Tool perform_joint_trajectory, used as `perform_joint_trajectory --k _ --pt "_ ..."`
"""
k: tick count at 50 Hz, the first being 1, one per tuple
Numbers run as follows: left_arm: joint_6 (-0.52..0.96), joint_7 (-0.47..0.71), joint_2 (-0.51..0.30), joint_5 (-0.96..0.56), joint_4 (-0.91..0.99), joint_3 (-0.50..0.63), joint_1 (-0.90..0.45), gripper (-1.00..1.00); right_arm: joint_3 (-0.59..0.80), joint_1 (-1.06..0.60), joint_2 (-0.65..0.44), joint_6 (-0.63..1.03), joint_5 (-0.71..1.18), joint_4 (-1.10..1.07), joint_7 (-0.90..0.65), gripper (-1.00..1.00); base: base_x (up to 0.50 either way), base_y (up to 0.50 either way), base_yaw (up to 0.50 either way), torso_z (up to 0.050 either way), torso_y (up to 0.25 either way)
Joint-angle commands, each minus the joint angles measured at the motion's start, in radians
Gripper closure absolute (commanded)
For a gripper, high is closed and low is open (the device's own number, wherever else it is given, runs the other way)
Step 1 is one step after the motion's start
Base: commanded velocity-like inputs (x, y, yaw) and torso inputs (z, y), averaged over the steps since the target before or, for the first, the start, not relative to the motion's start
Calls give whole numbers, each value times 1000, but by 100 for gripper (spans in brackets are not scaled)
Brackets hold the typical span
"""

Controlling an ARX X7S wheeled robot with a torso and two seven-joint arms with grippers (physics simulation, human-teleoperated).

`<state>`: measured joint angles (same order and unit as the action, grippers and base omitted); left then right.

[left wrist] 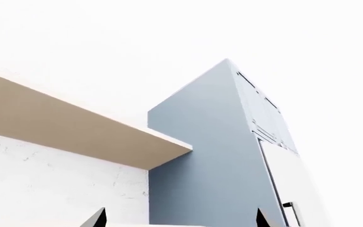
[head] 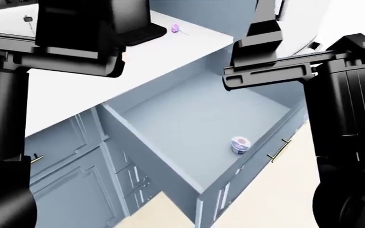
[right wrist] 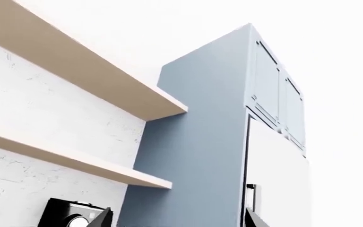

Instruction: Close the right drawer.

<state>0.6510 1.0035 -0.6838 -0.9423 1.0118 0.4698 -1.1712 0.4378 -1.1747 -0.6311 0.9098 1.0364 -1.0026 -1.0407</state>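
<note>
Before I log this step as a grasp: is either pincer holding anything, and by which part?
Nothing is held. In both wrist views the fingertips stand apart with only wall and shelves between them.

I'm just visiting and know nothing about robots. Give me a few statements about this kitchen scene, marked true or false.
1. The right drawer stands pulled open. True.
2. The drawer is empty. False: a small round container sits inside, near the front.
3. The drawer has a slim brass handle on its front. True.
4. The right gripper grips that handle. False: it points up at wall shelves, away from the drawer.
</note>
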Motion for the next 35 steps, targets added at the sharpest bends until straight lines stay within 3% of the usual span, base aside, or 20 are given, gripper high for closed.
perform_joint_trajectory --k 1,10,35 --pt "-15 5 -12 5 1 10 4 -100 1 8 -8 -20 1 4 -11 -100 0 0 -461 0 0" --pt "-24 10 -19 5 0 16 3 -100 8 13 -11 -37 -9 5 -7 -100 0 0 -306 0 0" --pt "-45 32 -34 -6 2 38 -12 -100 8 -21 -21 -20 39 5 -75 -100 44 -46 -3 0 0"
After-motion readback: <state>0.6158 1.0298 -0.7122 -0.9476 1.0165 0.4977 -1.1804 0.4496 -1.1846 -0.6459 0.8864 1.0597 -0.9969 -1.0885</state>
